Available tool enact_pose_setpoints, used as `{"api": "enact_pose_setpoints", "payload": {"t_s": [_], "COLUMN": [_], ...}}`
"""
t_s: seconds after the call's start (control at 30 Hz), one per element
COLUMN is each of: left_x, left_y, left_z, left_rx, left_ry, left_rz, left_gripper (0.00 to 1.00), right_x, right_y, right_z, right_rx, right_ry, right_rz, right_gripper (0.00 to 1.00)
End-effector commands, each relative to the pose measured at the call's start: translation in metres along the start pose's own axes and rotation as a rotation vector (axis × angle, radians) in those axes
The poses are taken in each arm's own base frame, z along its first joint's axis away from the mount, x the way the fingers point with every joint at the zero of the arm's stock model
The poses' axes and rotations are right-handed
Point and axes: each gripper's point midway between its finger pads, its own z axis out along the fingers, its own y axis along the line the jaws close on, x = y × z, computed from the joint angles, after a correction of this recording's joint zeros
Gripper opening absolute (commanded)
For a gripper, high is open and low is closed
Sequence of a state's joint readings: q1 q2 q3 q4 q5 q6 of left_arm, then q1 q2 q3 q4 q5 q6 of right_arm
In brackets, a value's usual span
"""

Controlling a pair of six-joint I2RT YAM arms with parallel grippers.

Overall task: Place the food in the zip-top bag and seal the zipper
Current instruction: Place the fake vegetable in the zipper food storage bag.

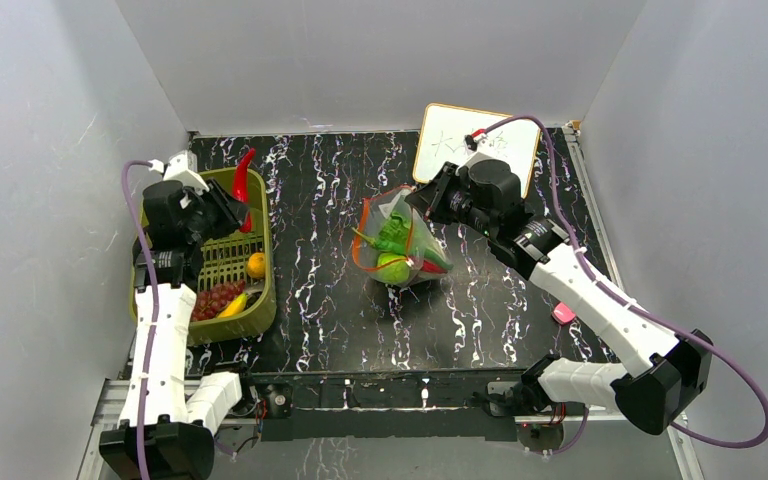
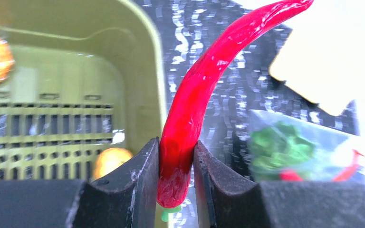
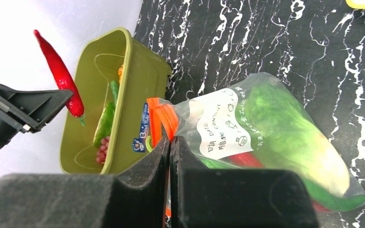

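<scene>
Black marbled table (image 1: pixel 500 300); left claw (image 2: pixel 176 142) pinches a red chilli (image 2: pixel 204 76), right claw (image 3: pixel 170 140) clamps the bag zipper (image 3: pixel 158 118), partly hidden.

A white label (image 3: pixel 221 126) on the zip-top bag (image 3: pixel 275 109) reads "DATE" and "CONTENT"; the blue sticker (image 3: pixel 141 134) on the basket (image 3: pixel 142 80) is illegible.

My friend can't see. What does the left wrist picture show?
A glossy red toy chili pepper is pinched between the left gripper's black fingers. Behind it are an olive-green plastic basket and a blurry clear bag of greens.
</scene>
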State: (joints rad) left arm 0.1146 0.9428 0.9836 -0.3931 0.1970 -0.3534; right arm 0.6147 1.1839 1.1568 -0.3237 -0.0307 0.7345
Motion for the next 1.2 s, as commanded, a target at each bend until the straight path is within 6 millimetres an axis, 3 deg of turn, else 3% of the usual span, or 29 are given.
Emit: {"api": "enact_pose_setpoints", "payload": {"t_s": [0.0,0.1,0.37,0.77,0.93,1.17], "left_x": [-0.014,-0.013,-0.003,0.037,0.068,0.095], "left_y": [-0.066,-0.096,-0.139,-0.195,-0.202,-0.223], "left_z": [-0.028,-0.042,-0.066,-0.055,-0.03,-0.019], "left_rx": [0.3,0.453,0.694,0.884,0.827,0.856], "left_ry": [0.028,0.063,0.15,0.243,0.332,0.36], "left_rz": [-0.092,-0.126,-0.259,-0.328,-0.366,-0.307], "left_gripper": [0.0,0.0,0.0,0.0,0.0,0.0], "right_x": [-0.04,-0.046,-0.057,-0.063,-0.066,-0.053], "right_y": [0.041,0.047,0.06,0.069,0.073,0.08], "right_z": [-0.007,-0.007,-0.004,-0.005,-0.01,-0.01], "right_rx": [-0.135,-0.15,-0.186,-0.24,-0.26,-0.321], "right_ry": [-0.127,-0.143,-0.163,-0.189,-0.199,-0.139], "right_rz": [0.075,0.102,0.204,0.287,0.307,0.318], "right_gripper": [0.0,0.0,0.0,0.0,0.0,0.0]}}
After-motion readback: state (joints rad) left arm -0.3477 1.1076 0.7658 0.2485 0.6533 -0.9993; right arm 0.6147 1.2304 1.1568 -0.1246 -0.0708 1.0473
